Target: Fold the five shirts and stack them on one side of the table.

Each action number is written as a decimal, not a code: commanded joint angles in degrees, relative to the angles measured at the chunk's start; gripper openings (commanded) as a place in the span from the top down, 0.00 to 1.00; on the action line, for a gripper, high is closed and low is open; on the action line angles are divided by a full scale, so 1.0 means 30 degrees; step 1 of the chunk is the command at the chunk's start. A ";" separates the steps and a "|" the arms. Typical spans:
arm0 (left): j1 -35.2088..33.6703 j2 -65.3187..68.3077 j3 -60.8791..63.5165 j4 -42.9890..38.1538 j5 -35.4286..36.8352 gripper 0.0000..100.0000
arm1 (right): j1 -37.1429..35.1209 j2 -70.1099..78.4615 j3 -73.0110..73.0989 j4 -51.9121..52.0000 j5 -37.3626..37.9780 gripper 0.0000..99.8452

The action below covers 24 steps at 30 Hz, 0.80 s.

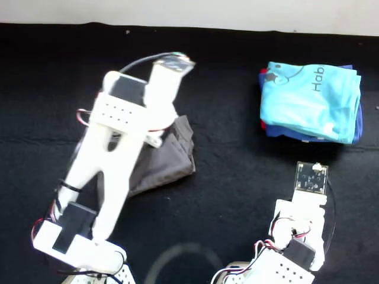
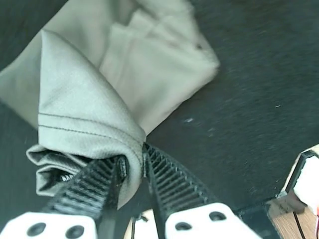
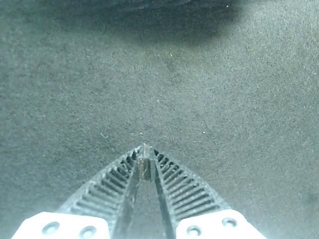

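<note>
High view, looking down on a black table [image 1: 237, 148]: the white left arm [image 1: 118, 154] runs from the lower left of the frame up toward the upper middle. It lies over a grey shirt [image 1: 169, 160], which sits crumpled and partly folded left of centre, with its edge showing to the right of the arm. In the upper right of the frame, well apart from the grey shirt, is a stack of folded shirts [image 1: 311, 100]. A light blue shirt [image 1: 302, 94] is on top, and darker blue and red edges show beneath it. The right arm [image 1: 302, 225] is at the lower right, below the stack and not touching it. Left wrist view: the left gripper [image 2: 133, 164] is closed tight on a stitched fold of the grey shirt [image 2: 149, 74]. The cloth is pinched between the ridged black fingers [image 2: 94, 184], and the rest of the shirt spreads away from them over the black table [image 2: 249, 99]. Right wrist view: the right gripper [image 3: 145, 158] is closed with its tips meeting and nothing between them. It hangs above bare black table [image 3: 199, 74].
</note>
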 commanded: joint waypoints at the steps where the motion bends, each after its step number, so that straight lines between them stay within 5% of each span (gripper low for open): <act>1: 0.0923 0.0835 -0.0894 -0.1143 0.0293 0.99 | 0.0073 -0.0103 0.2711 0.0103 0.0059 0.99; 14: 0.0923 0.7194 -0.0923 -0.5333 0.0733 0.99 | 0.0044 -0.0103 0.2711 0.0073 0.0059 0.99; 24: 0.0952 0.7604 -0.1626 -0.5538 0.0733 0.99 | 0.0044 -0.0103 0.2711 0.0073 0.0059 0.99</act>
